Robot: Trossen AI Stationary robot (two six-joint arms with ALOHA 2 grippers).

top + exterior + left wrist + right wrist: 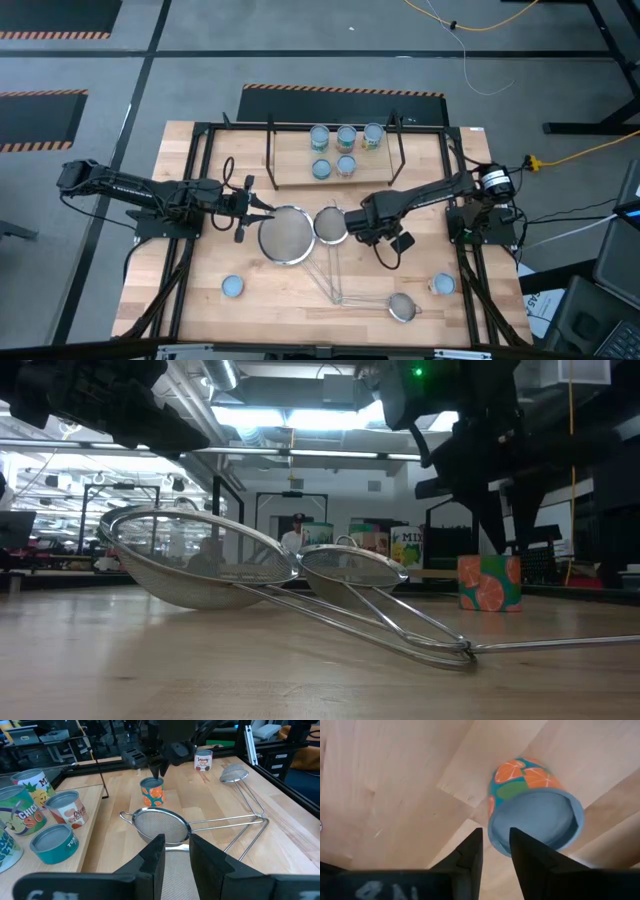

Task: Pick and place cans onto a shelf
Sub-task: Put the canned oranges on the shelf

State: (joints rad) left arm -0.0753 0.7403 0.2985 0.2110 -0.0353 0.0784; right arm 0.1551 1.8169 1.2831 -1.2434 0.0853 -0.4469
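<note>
The wooden table [300,310] carries everything, with the left arm reaching in from one side and the right arm from the other. At the table's far edge stands the shelf [290,182], a low rack of black rods with a pale board; 5 cans [345,137] sit on it, 3 in a back row and 2 in front.

In the middle lies the large strainer [286,238], rim up, its long handle running toward the near edge. The medium strainer [330,226] sits just beside it (their rims look close to touching), and a small strainer [402,307] lies near the front, toward the right arm's side.

The left gripper [262,208] hangs over the far rim of the large strainer, its fingers [153,860] apart with a narrow gap and nothing between them.

The right gripper [496,851] hovers directly above the orange-label can [535,805], which stands upright on the table just beside the medium strainer. Its fingers are slightly parted, above the can's rim and not clamped on it.

2 more cans stand loose on the table: 1 near the front on the left arm's side [232,287], 1 near the right arm's base [443,285].
</note>
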